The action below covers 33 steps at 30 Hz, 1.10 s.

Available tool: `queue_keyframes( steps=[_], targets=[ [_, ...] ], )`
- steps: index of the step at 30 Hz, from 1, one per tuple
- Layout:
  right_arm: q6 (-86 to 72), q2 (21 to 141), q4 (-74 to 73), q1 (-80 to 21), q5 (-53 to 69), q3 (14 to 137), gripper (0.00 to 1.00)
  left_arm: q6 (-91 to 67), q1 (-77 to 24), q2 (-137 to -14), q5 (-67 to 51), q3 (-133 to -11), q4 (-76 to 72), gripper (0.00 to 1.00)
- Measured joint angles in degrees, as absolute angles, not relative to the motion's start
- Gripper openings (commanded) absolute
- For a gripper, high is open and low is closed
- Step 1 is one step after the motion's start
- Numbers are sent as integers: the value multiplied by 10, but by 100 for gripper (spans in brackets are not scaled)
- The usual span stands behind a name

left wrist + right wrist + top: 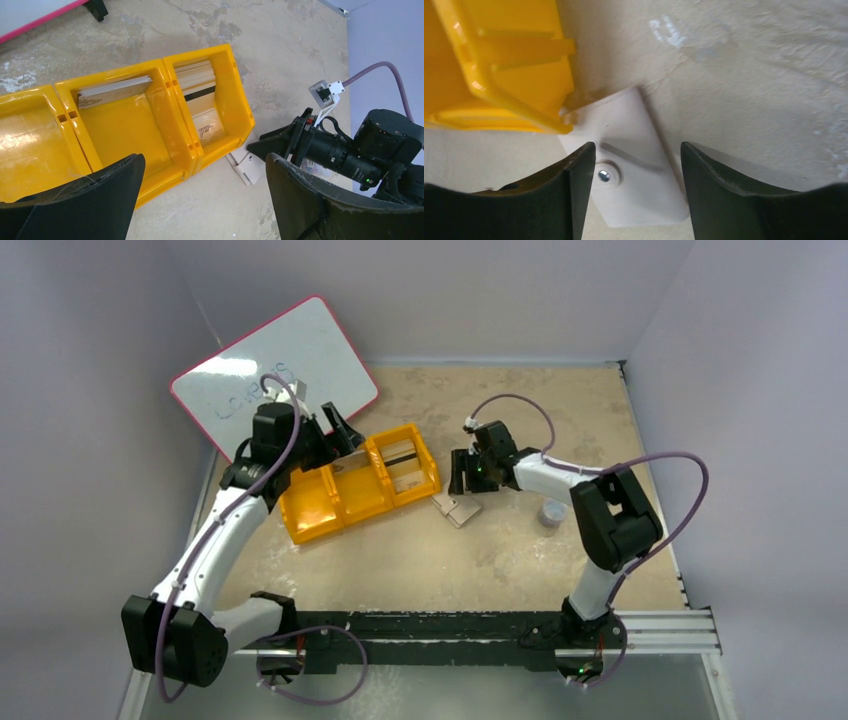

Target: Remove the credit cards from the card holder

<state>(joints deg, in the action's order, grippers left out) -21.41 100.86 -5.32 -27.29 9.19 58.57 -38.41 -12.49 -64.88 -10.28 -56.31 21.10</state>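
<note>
The step in hand looks like a grasp on the small flat bifold card holder, pale-panelled with a little metal stud. It lies closed near the middle of the speckled beige counter. One corner touches or is tucked under the near right-end corner of the yellow three-compartment plastic bin.

The right gripper points down at the holder, its jaws partly open astride it and holding nothing. Whether they already touch it cannot be told. The left gripper hovers over the bin with its jaws spread wide and empty.

To do this well, once the holder is opened, the right jaws should probably close on a card's exposed edge, not on the whole panel. The bin corner resting at the holder could drag or tip it, so drawing the holder clear first seems wise. The free left arm could pin one panel while the other pulls.

The right wrist view alone shows the stud and the bin corner meeting the holder, but not whether a card remains inside. The left wrist view alone looks into the bin: thin flat credit cards are stacked in the right-end compartment, one with a dark stripe, and another leans on the middle compartment's far wall.

The top view shows the closed holder, a small grey cylinder towards the counter's right edge, and the pink-rimmed whiteboard at the far left corner.
</note>
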Motion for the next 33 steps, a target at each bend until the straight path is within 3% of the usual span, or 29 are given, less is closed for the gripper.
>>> queue_keyframes(
  steps=[3,9,16,23,29,33],
  targets=[
    [-200,1002,-52,-295,86,582,41,-384,-125,-637,-100,-558,215,91],
    [-212,957,-58,-340,81,522,24,-384,-125,-627,-98,-543,221,89],
    [-271,860,-49,-344,127,415,28,-387,-169,-621,-98,-505,206,82],
    [-346,749,-6,-357,176,327,44,-415,-303,-622,-41,-457,198,73],
    [-384,688,0,-357,140,314,50,-460,-425,-635,43,-426,166,72],
    [-417,679,-8,-357,79,314,49,-490,-488,-687,94,-421,133,72]
  ],
)
